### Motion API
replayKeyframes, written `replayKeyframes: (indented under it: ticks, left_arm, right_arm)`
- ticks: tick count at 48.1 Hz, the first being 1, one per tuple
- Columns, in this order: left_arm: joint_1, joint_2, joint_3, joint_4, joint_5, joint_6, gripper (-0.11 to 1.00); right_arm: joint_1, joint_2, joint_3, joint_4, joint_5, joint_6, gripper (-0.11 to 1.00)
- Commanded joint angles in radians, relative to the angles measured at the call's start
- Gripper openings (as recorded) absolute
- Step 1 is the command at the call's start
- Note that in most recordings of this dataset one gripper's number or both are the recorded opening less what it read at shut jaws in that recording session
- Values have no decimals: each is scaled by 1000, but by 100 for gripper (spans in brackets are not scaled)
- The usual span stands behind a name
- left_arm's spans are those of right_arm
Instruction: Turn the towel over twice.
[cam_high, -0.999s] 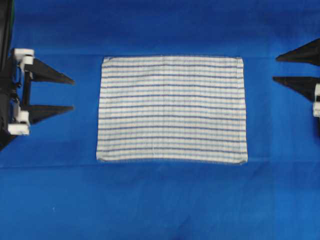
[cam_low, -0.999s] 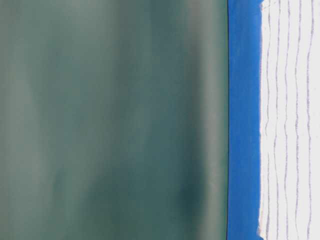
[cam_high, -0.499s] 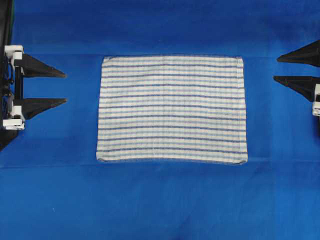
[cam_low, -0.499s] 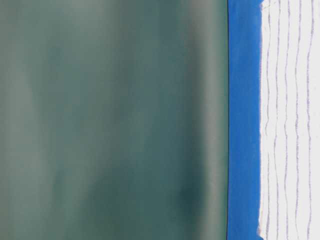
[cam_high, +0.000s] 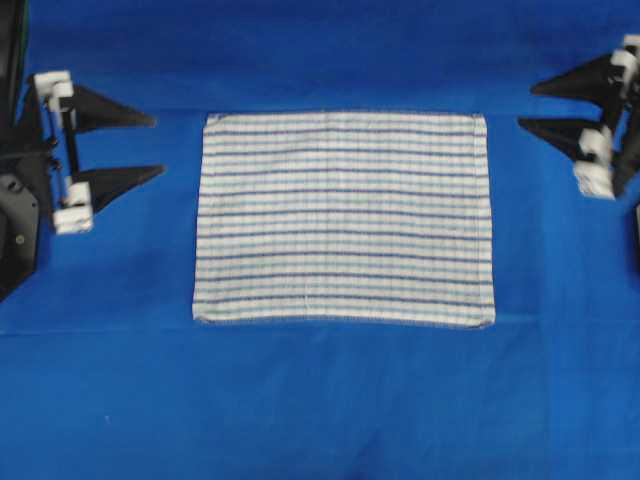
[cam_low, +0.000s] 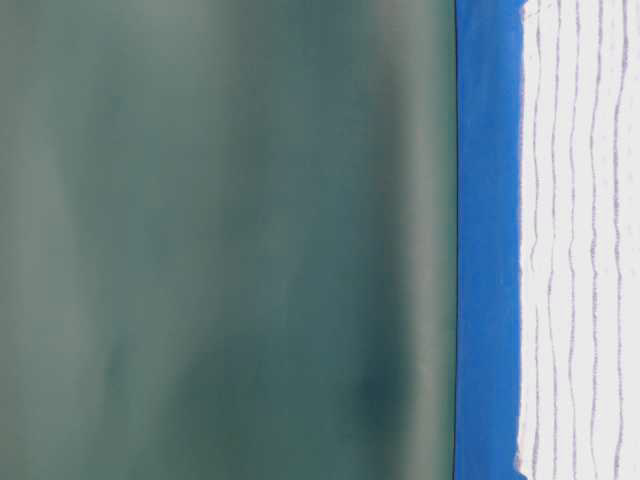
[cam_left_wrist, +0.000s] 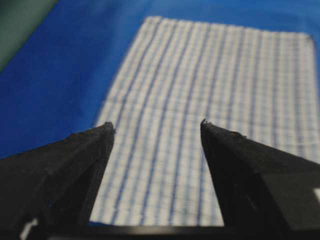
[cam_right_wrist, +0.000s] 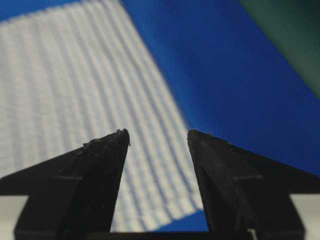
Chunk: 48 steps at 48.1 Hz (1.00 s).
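Observation:
The towel (cam_high: 343, 218) lies flat and spread out in the middle of the blue table covering, white with thin blue stripes and a fine checked grid facing up. It also shows as a white striped band (cam_low: 580, 240) in the table-level view. My left gripper (cam_high: 159, 145) hovers open just off the towel's left edge, apart from it, and the left wrist view looks between its jaws (cam_left_wrist: 156, 123) along the towel (cam_left_wrist: 210, 85). My right gripper (cam_high: 526, 108) is open beside the far right corner. Through its jaws (cam_right_wrist: 157, 132) I see the towel's edge (cam_right_wrist: 65, 85).
The blue table covering (cam_high: 320, 400) stretches wide on all sides of the towel, with a crease line running across near the towel's near edge. A dull green backdrop (cam_low: 220, 240) stands beyond the table's far edge.
Both grippers have moved in toward the towel and toward the far side. The left one now sits closer to the towel's left edge, the right one near its far right corner. The towel has not moved.

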Motion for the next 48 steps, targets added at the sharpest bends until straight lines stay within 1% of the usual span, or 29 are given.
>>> replayKeyframes:
  ticks: [1, 9, 13, 20, 28, 37, 48]
  left_arm:
    - [37, 101, -32, 2, -67, 3, 69]
    - [109, 295, -78, 2, -120, 3, 84]
    - [138, 387, -103, 0, -137, 3, 89]
    - [176, 538, -132, 0, -210, 3, 89]
    - [204, 684, -161, 0, -298, 3, 89]
    - [233, 815, -199, 0, -330, 3, 89]
    - [259, 894, -229, 0, -336, 3, 89]
  right_arm:
    - [-58, 80, -28, -2, -32, 2, 61]
    - [-138, 250, -55, -6, -46, -11, 61]
    - [-167, 339, -71, -8, -55, -14, 61]
    - [-209, 508, -100, -20, -103, -14, 62]
    - [-236, 640, -133, -38, -173, -14, 64]
    - [-244, 723, -160, -41, -196, -17, 65]
    - [-244, 765, -152, -41, -195, -17, 65]
